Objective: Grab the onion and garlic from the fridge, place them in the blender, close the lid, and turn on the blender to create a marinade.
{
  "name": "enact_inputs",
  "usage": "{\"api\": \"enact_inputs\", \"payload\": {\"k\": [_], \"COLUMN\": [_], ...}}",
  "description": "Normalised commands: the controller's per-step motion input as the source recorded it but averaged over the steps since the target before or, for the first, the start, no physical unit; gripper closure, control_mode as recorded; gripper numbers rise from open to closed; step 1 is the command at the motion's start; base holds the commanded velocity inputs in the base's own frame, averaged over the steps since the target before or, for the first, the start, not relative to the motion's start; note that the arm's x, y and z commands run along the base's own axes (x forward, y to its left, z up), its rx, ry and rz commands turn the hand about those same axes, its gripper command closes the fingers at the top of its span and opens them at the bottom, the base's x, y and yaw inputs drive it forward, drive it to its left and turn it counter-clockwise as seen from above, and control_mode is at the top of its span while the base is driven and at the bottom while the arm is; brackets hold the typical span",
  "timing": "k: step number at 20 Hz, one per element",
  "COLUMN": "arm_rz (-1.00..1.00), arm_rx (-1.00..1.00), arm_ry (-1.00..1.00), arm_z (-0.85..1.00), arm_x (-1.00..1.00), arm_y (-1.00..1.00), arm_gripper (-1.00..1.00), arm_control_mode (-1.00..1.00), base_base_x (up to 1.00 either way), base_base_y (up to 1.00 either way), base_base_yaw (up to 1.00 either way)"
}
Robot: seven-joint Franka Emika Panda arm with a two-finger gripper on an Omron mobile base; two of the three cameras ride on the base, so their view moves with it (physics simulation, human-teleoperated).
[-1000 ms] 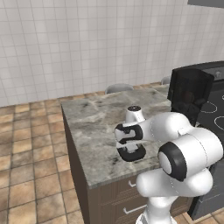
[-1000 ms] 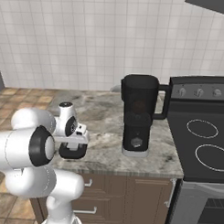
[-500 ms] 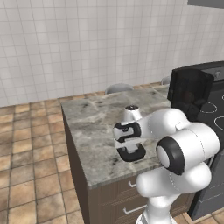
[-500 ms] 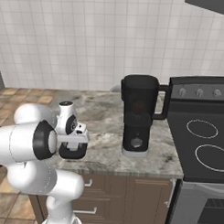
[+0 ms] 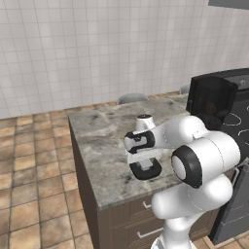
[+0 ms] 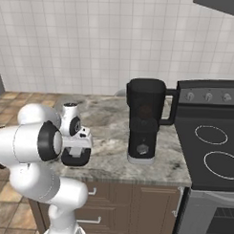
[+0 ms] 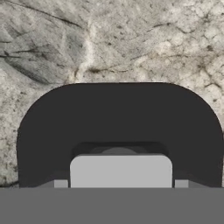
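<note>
One black lid (image 7: 118, 127) sits directly under the jaws (image 5: 146, 164), its light grey square knob (image 7: 121, 170) at the very bottom of the hand view with a small grey tip showing at each side of it. The jaws appear open around that knob, though the fingertips themselves are mostly hidden. In the left base view the lid (image 5: 146, 170) is on the marble bench (image 5: 102, 141), near its front edge and roughly midway along. The right base view puts the same lid (image 6: 75, 158) close to the bench's front edge, toward its left end, with the white arm folded tightly over it.

The blender (image 6: 145, 120) stands upright on the bench near its right end, just beside the black stove (image 6: 213, 141) (three knobs line the stove's back panel). Its dark jar has a side handle pointing toward the stove, and a round front button shows on the black base above a grey bottom rim. The jar top is open. Something reddish and dim shows through the jar wall, too murky to name. Blender and lid are well apart, with bare marble between them.

A white tiled wall (image 5: 97, 48) rises behind the bench, and terracotta floor tiles (image 5: 29, 170) spread past its left end.
</note>
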Motion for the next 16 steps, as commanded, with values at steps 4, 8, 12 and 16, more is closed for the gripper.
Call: {"api": "enact_inputs", "payload": {"k": [4,8,12,16], "arm_rz": [0.02,0.02,0.00,0.00], "arm_rx": [0.06,0.08,0.02,0.00], "arm_ry": [-0.02,-0.05,-0.04,-0.02], "arm_z": [0.00,-0.10,-0.13,-0.03], "arm_x": [-0.18,-0.24,-0.13,-0.03], "arm_y": [-0.17,-0.30,-0.13,0.00], "arm_gripper": [1.00,1.00,1.00,1.00], "arm_control_mode": [-1.00,-1.00,-1.00,-1.00], "base_base_x": [0.00,0.00,0.00,0.00], "base_base_y": [0.00,0.00,0.00,0.00], "base_base_yaw": [0.00,0.00,0.00,0.00]}}
